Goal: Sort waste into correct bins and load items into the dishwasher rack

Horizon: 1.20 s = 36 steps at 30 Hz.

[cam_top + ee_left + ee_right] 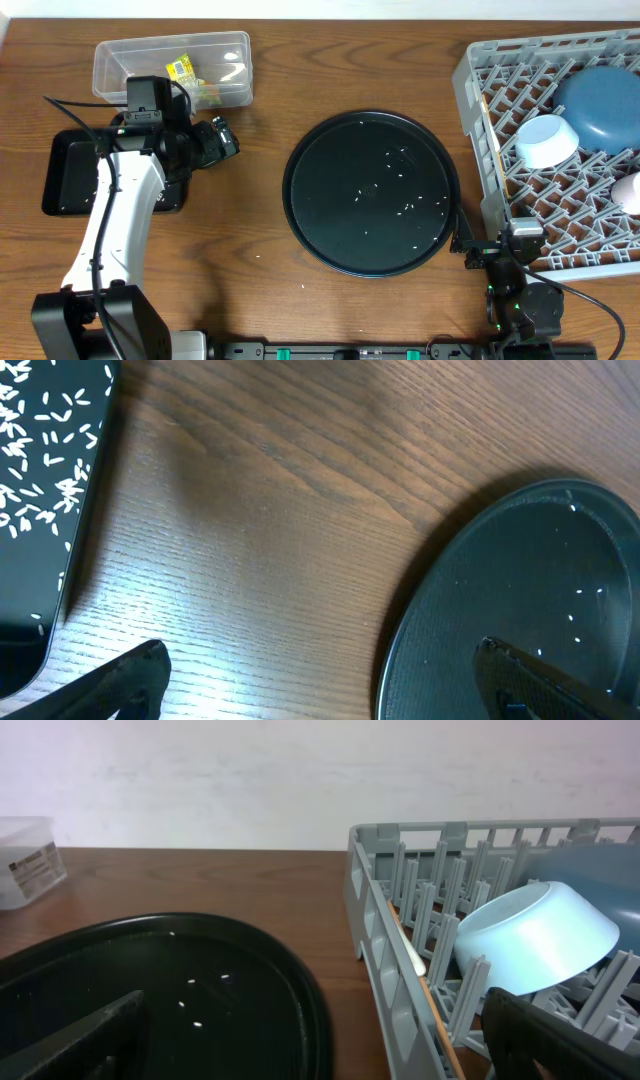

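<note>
Brown wooden surface (250, 240). Loose rice grains (405, 208) strewn over the round black tray (330, 235). Off that tray's left edge, left tool (230, 138), spread apart, empty, facing it; at its lower-right rim, right tool (487, 252), also apart and empty, likely nearer.

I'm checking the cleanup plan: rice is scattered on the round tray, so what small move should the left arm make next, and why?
Probably slide the left end effector right to the round tray's near rim and grip it. Its jaws stand open and empty, rice grains dot that tray, and the rectangular black tray beside the arm already holds rice.
</note>
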Each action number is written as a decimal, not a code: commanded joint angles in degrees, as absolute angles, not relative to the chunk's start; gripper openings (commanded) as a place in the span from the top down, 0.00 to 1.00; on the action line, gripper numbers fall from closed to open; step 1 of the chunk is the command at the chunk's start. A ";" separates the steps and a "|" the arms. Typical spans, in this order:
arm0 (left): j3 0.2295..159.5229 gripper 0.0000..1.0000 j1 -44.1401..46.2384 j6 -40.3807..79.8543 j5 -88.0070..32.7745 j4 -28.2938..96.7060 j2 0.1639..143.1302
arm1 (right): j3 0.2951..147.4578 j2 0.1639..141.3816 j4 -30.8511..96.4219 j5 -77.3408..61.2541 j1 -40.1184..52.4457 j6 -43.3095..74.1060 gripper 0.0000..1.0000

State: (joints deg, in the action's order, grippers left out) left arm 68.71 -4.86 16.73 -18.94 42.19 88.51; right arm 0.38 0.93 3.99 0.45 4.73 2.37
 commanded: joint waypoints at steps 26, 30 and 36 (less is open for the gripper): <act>68.45 0.02 -5.06 16.62 -18.83 50.76 88.44 | 0.32 0.32 4.27 0.62 3.77 3.16 0.01; 65.21 0.02 -4.05 15.16 -18.83 51.35 84.99 | 0.32 0.32 4.27 0.62 3.77 3.16 0.01; 52.75 0.02 -2.00 10.50 -18.83 38.79 74.59 | 0.32 0.32 4.27 0.62 3.77 3.16 0.01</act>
